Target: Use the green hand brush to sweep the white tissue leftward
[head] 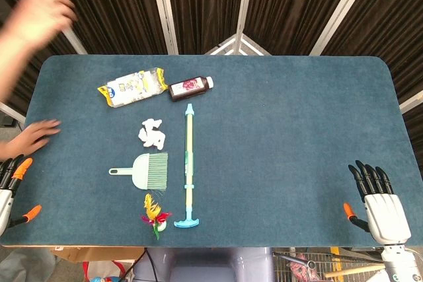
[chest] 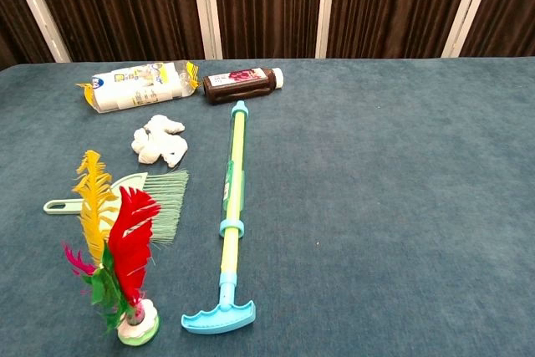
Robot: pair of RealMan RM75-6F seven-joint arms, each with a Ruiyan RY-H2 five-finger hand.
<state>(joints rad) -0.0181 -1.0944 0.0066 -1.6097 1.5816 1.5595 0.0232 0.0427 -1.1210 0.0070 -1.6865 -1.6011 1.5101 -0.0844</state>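
Note:
The green hand brush (head: 147, 170) lies flat on the table, handle pointing left, bristles to the right; in the chest view the brush (chest: 159, 196) is partly hidden behind a feathered shuttlecock. The crumpled white tissue (head: 152, 133) sits just beyond it, also seen as the tissue (chest: 160, 140) in the chest view. My left hand (head: 9, 186) hovers at the table's near-left edge, fingers apart, holding nothing. My right hand (head: 379, 204) hovers at the near-right corner, fingers spread, empty. Both hands are far from the brush.
A long teal and yellow water pump toy (head: 189, 166) lies right of the brush. A shuttlecock (chest: 117, 248) stands near it. A plastic packet (head: 132, 87) and a brown bottle (head: 190, 87) lie farther back. A person's hands (head: 34, 135) reach in at the left.

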